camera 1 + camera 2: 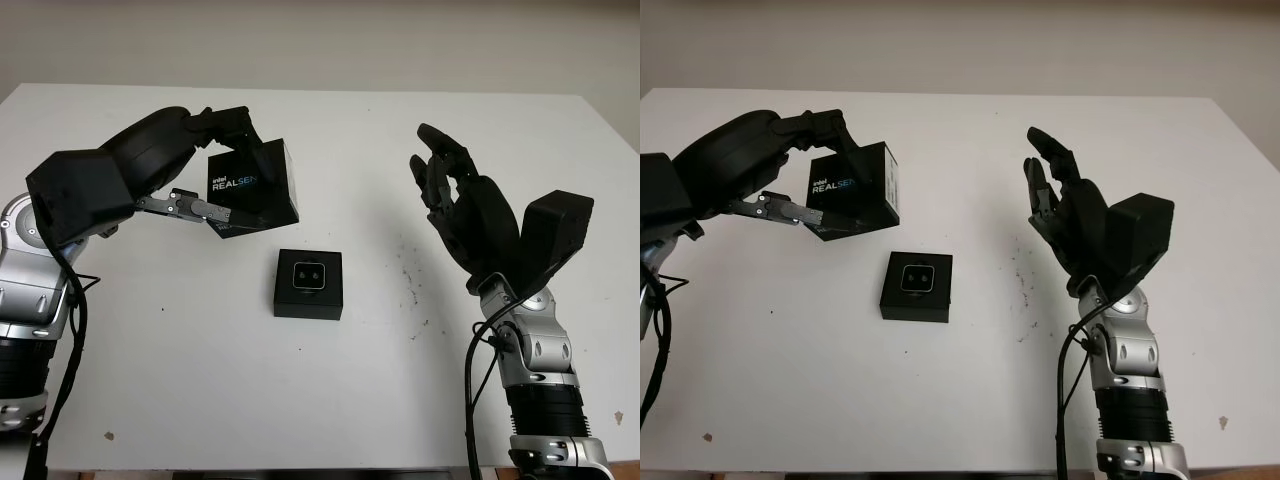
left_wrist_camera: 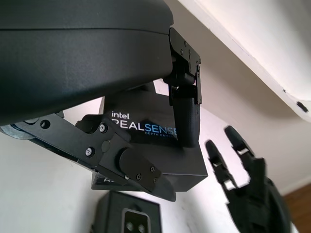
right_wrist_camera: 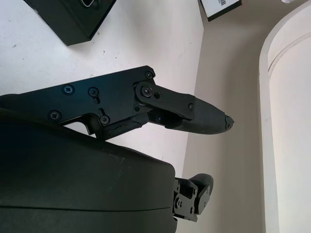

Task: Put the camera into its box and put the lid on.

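Lid (image 1: 852,190) in left hand (image 1: 790,165) (lifted)

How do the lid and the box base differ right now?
The lid is held tilted above the table in the left robot hand; the box base lies flat on the table, untouched. The lid shows white Intel RealSense lettering; the box base shows the camera seated inside. The right robot hand is open, raised to the right. Both are black and squarish.
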`<state>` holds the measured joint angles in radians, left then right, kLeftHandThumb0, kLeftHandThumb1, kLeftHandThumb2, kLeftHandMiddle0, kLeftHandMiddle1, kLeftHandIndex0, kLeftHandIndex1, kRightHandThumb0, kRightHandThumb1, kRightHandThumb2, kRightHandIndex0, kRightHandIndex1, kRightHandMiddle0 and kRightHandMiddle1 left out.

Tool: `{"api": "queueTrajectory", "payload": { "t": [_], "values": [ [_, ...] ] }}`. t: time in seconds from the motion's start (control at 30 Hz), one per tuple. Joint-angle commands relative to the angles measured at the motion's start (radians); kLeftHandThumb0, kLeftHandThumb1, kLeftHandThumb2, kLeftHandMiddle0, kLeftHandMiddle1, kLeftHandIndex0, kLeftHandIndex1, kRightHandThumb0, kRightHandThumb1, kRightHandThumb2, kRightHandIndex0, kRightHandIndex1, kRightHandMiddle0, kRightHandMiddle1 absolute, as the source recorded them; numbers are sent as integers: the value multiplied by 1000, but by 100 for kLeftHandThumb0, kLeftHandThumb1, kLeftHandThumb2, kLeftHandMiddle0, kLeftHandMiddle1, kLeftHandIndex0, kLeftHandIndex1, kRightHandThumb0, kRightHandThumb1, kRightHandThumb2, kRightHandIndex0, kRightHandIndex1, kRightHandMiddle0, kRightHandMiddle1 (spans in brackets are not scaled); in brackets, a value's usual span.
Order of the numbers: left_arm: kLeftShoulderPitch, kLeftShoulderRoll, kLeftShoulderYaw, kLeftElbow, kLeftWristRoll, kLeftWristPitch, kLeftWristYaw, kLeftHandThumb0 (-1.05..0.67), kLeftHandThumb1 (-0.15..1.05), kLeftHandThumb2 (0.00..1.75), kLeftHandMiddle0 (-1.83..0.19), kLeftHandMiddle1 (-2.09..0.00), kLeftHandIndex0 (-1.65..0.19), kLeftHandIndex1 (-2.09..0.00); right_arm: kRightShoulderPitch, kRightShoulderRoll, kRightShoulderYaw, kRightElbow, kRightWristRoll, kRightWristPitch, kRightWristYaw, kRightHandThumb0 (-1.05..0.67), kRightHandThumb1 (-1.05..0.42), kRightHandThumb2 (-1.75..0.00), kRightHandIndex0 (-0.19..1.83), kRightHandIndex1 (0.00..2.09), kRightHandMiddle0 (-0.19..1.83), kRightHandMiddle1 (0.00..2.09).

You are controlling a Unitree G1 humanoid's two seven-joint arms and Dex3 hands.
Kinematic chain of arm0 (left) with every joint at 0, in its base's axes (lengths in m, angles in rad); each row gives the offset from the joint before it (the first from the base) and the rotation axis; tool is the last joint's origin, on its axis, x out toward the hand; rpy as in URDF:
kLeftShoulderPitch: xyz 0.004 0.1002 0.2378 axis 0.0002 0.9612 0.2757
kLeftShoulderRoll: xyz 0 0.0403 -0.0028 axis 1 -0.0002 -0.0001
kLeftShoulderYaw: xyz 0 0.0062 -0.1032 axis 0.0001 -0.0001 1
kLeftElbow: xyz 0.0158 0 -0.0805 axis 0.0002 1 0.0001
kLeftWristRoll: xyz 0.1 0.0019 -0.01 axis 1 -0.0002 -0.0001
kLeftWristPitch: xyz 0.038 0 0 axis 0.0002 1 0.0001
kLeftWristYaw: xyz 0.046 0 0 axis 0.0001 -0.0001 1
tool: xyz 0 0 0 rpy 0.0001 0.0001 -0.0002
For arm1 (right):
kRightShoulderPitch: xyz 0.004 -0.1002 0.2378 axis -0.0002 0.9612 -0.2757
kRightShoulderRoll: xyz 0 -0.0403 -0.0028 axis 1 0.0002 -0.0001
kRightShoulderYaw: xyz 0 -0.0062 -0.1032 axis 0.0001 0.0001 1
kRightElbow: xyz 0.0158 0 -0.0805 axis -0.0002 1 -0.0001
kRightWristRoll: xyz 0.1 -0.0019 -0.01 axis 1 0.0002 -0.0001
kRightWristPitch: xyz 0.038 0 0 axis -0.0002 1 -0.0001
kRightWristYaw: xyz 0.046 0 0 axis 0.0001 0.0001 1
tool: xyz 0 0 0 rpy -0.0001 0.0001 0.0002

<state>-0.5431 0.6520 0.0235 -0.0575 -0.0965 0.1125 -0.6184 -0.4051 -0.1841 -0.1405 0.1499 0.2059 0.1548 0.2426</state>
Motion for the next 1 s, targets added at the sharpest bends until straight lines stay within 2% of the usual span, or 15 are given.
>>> {"api": "queueTrajectory", "payload": {
  "t": [0.0,0.17,0.47,0.63,0.97],
  "values": [
    [19,-9,4,-45,-12,27,-4,-29,89,5,-42,-161,-30,-159,-8,-4,0,-9,2,-1,1,-59,-105,-67,2,6,-19,57],
    [36,-42,-25,-51,-45,48,-51,-27,89,5,-41,-161,-32,-159,-15,8,-7,-18,21,10,-9,-60,-105,-66,3,7,-19,57],
    [36,-50,-78,-45,7,40,-79,-28,89,6,-48,-165,-36,-162,-24,31,-10,-46,44,29,-52,-59,-105,-65,6,8,-19,67],
    [42,-67,-99,-37,5,41,-98,-24,89,5,-49,-167,-37,-162,-28,34,-14,-63,59,44,-62,-62,-105,-65,3,7,-19,58],
    [47,-71,-137,-1,78,-71,-103,-27,88,5,-44,-167,-35,-163,-24,35,-16,-86,72,52,-60,-61,-105,-66,0,5,-19,50]
  ]
}}
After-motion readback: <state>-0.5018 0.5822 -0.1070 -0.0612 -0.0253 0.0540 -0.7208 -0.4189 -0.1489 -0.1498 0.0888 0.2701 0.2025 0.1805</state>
